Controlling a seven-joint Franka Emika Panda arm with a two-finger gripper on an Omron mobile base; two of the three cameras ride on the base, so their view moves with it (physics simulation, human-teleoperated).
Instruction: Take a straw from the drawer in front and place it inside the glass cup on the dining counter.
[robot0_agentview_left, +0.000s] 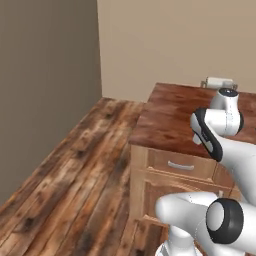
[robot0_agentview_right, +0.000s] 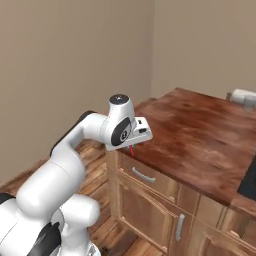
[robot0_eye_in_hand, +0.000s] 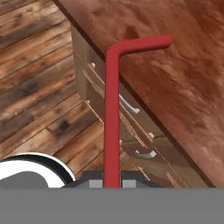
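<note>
Beige plaster walls (robot0_agentview_right: 75, 60) and a plank wood floor (robot0_agentview_left: 65, 180), streaked and knotty, surround my rig. On the glossy reddish-brown tabletop (robot0_agentview_right: 200, 135) the grain looks mottled; in the left base view it sits at about two o'clock. Below it I see the panelled light-wood drawer (robot0_agentview_right: 150, 178) pushed in, its small curved metal bar handle (robot0_agentview_right: 143, 175) catching light, with cabinet doors (robot0_agentview_right: 145, 210) underneath. My claw (robot0_agentview_right: 132, 146) hangs over the tabletop's near edge, clenched on the straw (robot0_eye_in_hand: 112, 113). That straw is a thin smooth red stick; in the hand view it rises toward twelve o'clock, then bends sharply toward three o'clock above the tabletop.
</note>
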